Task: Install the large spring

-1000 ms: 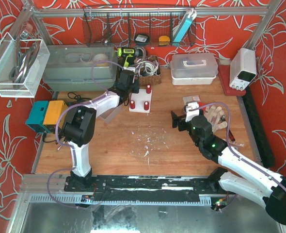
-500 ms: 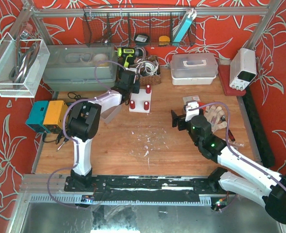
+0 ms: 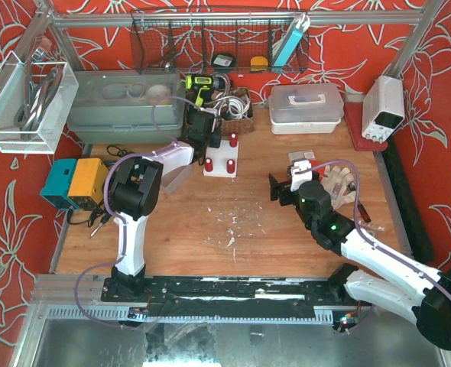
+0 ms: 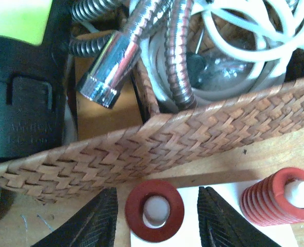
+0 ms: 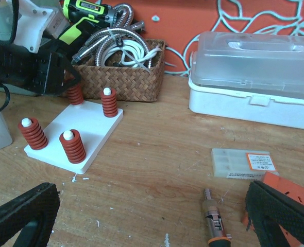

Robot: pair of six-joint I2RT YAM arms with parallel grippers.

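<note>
Large spring (image 4: 135,212): at the back corner of the white plate (image 5: 98,128), on the side next to the wicker basket (image 4: 193,139). It is seen end-on, and the pale centre looks like the top of its peg (image 4: 156,212). From here I can't tell how far down it sits.
Left pincer (image 4: 157,191): over that same corner, jaws apart with one on each side of the spring. There is a thin gap on both sides, so it grips nothing.
Right pincer (image 5: 151,206): well off the plate's right side, spread wide and empty, above the surface (image 5: 157,154).
Neighbouring spring (image 4: 275,203): on the next peg along the plate's back edge, just beside the outer jaw.
Risk, snag: if a jaw catches a coil as it rises, the spring could ride back up the peg.
Risk, shove: nothing holds the plate, so an off-centre squeeze or sideways drift would likely slide it or tilt the spring.
Risk, crowding: the basket wall is close behind the plate, so a backward move would bump it.
</note>
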